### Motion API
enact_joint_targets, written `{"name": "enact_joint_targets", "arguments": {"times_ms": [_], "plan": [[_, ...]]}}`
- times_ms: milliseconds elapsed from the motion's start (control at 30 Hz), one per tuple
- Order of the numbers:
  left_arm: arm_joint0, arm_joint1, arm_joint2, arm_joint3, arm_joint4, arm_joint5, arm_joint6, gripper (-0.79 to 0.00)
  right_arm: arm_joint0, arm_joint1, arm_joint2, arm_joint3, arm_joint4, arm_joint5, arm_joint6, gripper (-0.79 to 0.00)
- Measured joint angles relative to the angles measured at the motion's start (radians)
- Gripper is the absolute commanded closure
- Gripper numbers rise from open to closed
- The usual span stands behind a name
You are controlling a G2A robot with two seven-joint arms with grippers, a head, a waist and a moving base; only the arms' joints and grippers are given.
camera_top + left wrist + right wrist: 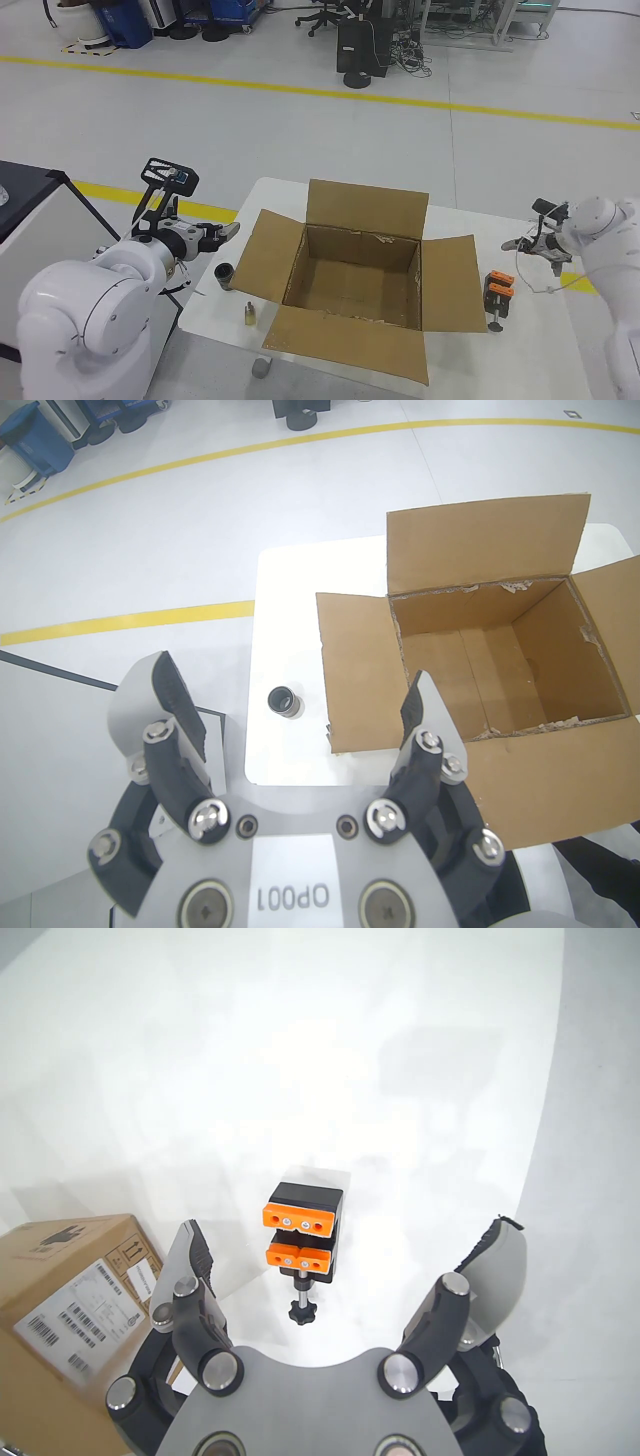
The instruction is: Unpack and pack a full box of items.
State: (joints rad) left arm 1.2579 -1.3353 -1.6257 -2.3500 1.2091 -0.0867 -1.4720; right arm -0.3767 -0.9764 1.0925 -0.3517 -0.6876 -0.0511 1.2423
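While both arms hang beside the white table (530,350), we find the open brown cardboard box (365,208) at centre frame in the top view. The left gripper (292,670), at middle left, is spread and released. A black cylindrical cup (224,275) and a small yellowish bottle (250,313) stand just below it. The right gripper (347,1228), at the right edge, is likewise released, near the orange-and-black bench vise (498,292).

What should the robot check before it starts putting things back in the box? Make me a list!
1. Box flaps folded open: ok.
2. Box inside bare: ok.
3. Left gripper open, holding nothing: ok.
4. Right gripper open, holding nothing: ok.
5. Orange vise on the table, free to grab: ok.
6. Black cylinder standing clear of the flap: ok.
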Motion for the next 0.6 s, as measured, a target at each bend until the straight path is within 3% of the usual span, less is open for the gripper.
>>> {"name": "enact_joint_targets", "arguments": {"times_ms": [300,433,600], "plan": [[0.0,0.0,0.0,0.0,0.0,0.0,0.0,-0.785,-0.074,0.106,0.165,-0.267,0.102,-0.015,0.196,-0.785],[0.0,0.0,0.0,0.0,0.0,0.0,0.0,-0.785,-0.207,0.156,0.273,-0.507,0.15,0.044,0.285,-0.785],[0.0,0.0,0.0,0.0,0.0,0.0,0.0,-0.785,-0.397,0.204,0.389,-0.769,0.253,0.124,0.294,-0.785]]}}
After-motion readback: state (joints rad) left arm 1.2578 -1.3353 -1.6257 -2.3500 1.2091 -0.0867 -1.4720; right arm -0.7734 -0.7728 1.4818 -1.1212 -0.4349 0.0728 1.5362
